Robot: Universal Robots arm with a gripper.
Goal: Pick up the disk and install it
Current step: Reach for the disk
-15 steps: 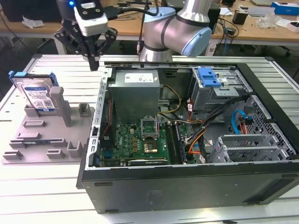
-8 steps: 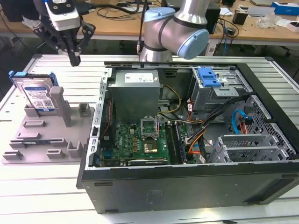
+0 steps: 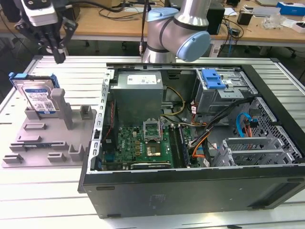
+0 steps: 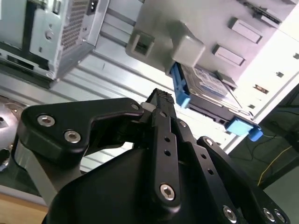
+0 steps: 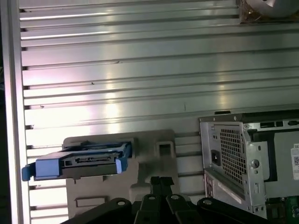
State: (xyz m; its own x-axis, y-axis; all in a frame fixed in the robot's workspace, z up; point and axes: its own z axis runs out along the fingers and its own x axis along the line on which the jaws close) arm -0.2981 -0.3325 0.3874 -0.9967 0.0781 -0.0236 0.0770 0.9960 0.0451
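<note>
One disk [image 3: 38,95] stands on edge, slotted into the grey fixture [image 3: 52,143] in the exterior view, with the gripper [image 3: 59,56] hanging above that fixture, clear of the disk. In the second wrist view the gripper [image 4: 160,98] is pressed together on nothing, the disk [image 4: 210,86] seated in the fixture [image 4: 159,23] beyond. In the first wrist view the disk [image 5: 88,161] sits at one end of the fixture [image 5: 149,172].
</note>
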